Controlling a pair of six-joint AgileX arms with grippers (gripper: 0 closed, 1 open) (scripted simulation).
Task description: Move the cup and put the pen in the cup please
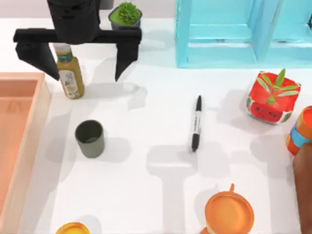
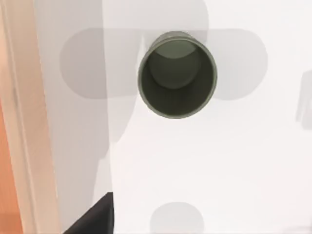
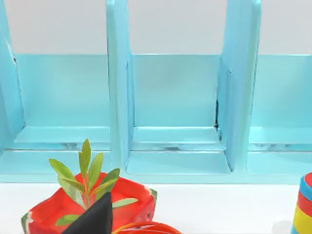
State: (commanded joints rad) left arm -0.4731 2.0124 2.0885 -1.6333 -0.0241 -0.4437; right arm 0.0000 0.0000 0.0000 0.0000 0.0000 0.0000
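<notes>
The dark olive-grey cup (image 1: 90, 139) stands upright and empty on the white table, left of centre. In the left wrist view the cup (image 2: 177, 75) is seen from straight above. The black pen (image 1: 196, 123) with a white middle lies flat right of centre, about a third of the table's width from the cup. My left gripper (image 1: 86, 77) hangs high over the back left, open wide, behind the cup and overlapping a dressing bottle (image 1: 69, 70) in the top view. My right arm is parked on the right side, its wrist view facing the blue shelf (image 3: 175, 107).
A wooden tray (image 1: 19, 136) runs along the left edge. At the back stand a green plant pot (image 1: 126, 15) and the blue shelf (image 1: 234, 34). A watermelon planter (image 1: 272, 97), an orange blue-banded container (image 1: 302, 131) and an orange mug (image 1: 229, 214) occupy the right and front.
</notes>
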